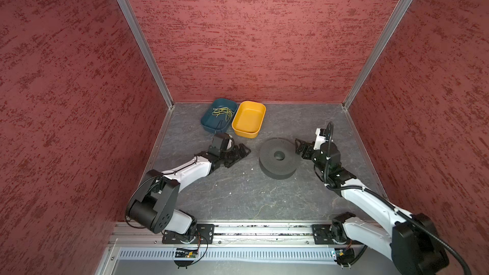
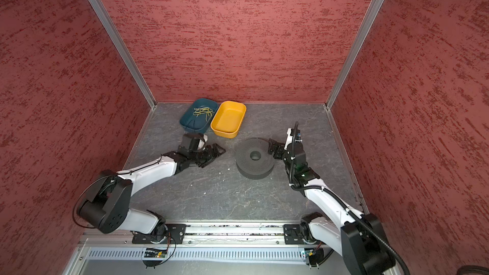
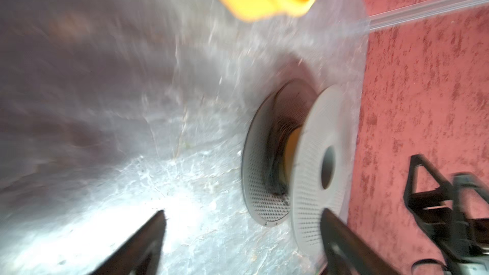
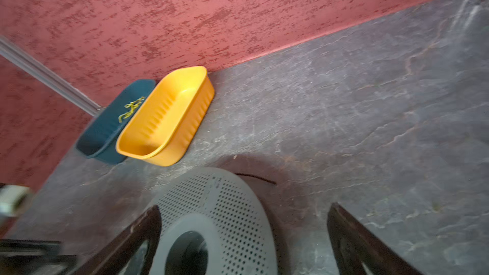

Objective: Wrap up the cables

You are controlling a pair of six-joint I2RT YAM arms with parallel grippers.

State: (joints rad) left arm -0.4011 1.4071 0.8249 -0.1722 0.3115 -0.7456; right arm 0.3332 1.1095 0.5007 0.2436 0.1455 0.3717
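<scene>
A grey perforated spool [image 1: 277,158] [image 2: 255,157] lies flat on the floor between my two grippers. In the left wrist view, black cable [image 3: 275,178] is wound round its core between the two flanges. A short loose end of cable [image 4: 256,178] pokes out on the floor behind the spool [image 4: 211,207]. My left gripper [image 1: 239,157] [image 2: 214,156] [image 3: 243,211] stands open and empty, a little left of the spool. On the spool's right edge, my right gripper [image 1: 300,149] [image 2: 272,149] [image 4: 244,206] is open with its fingers apart from the flange.
A blue bin [image 1: 209,125] [image 4: 105,138] with yellow-green strands [image 1: 223,112] and an empty yellow bin [image 1: 244,133] [image 4: 185,138] stand side by side at the back wall, just behind the left gripper. Red walls close in three sides.
</scene>
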